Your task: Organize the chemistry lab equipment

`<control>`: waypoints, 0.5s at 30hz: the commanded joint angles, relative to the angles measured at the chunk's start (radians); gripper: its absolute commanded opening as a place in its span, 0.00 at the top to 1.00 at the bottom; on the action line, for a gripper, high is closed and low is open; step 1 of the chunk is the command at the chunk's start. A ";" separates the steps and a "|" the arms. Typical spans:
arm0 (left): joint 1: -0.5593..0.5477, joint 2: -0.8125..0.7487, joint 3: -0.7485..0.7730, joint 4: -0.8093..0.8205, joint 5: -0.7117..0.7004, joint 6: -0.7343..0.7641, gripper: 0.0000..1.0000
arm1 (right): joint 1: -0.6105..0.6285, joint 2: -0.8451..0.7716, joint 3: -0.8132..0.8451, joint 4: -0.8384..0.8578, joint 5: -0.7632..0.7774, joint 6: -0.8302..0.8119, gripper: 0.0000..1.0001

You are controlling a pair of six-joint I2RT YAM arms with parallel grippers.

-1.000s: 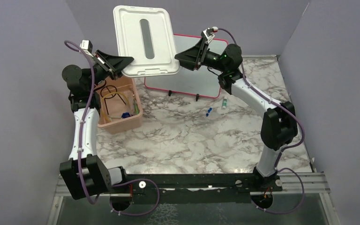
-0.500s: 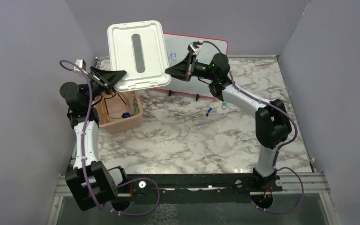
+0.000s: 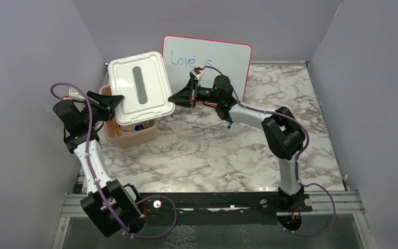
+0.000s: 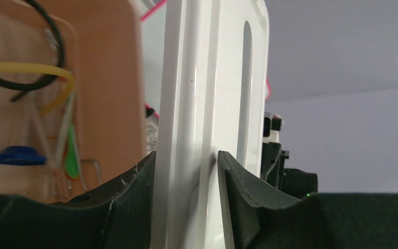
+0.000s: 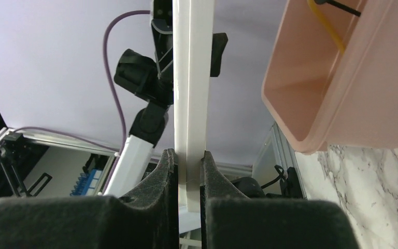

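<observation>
A white lid hangs flat just above the pink bin, covering most of it. My right gripper is shut on the lid's right rim, both pads pressed to it. My left gripper straddles the opposite rim. One of its fingers lies against the rim, and the other sits at a shadowed sliver, so contact is unclear. Inside the bin I see a tan tube, black wire and a blue cap. A blue-capped tube lies on the table under my right arm.
The pink-framed whiteboard with blue writing stands upright behind my right arm. The purple walls close in on the left, back and right. The marble table stretches in front of the bin.
The lid has come down and to the left from high in front of the whiteboard to just over the bin, both arms following. The right gripper has closed on its rim.
</observation>
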 commanded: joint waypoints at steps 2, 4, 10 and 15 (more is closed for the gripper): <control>0.055 -0.056 0.073 -0.341 -0.212 0.313 0.53 | 0.040 0.081 0.032 0.121 0.017 0.046 0.99; 0.056 -0.062 0.062 -0.355 -0.244 0.331 0.53 | 0.055 0.107 0.043 0.128 0.028 0.048 0.99; 0.064 -0.099 0.068 -0.456 -0.551 0.426 0.50 | 0.090 0.176 0.060 0.148 0.050 0.060 0.99; 0.064 -0.115 0.075 -0.472 -0.653 0.466 0.47 | 0.118 0.234 0.093 0.154 0.063 0.062 0.99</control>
